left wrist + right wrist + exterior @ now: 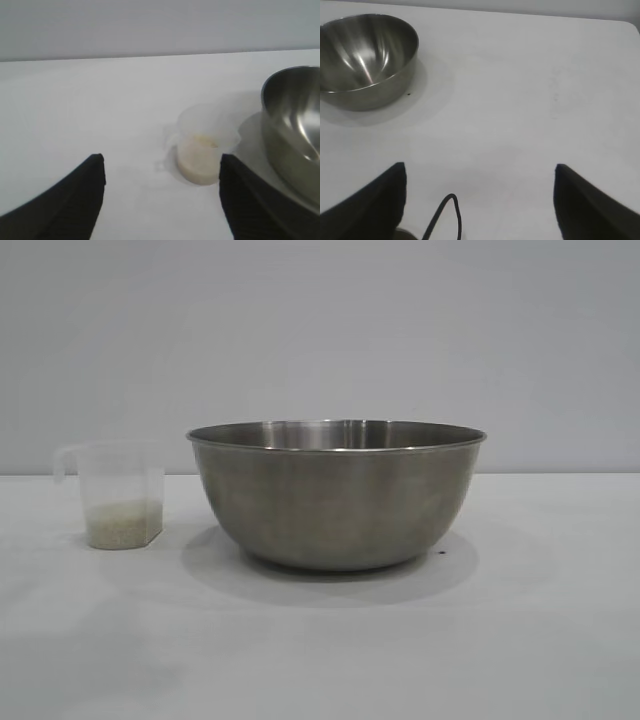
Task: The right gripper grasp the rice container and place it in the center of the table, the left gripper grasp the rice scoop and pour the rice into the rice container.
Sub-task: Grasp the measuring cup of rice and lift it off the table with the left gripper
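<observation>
Exterior view: large round brushed-steel rice container (pixel 336 495) sitting mid-bench (pixel 320 640); small translucent plastic rice scoop (pixel 120 495), holding pale rice (pixel 122 523), standing just beside it, handle turned away from the bowl.

Left wrist view: left gripper (pixel 162 172) facing the scoop (pixel 202 145), jaws spread and holding nothing; scoop lying ahead, nearer one finger.

Right wrist view: right gripper (pixel 480 180) hovering well apart from the container (pixel 365 60), jaws released.

You see the rice container (pixel 336 498) standing upright at the centre of the white worktop (pixel 320 650); at its 9 o'clock, just beside it but apart, stands the rice scoop (pixel 118 495), its handle pointing to 9 o'clock; rice (pixel 122 522) fills its bottom.
</observation>
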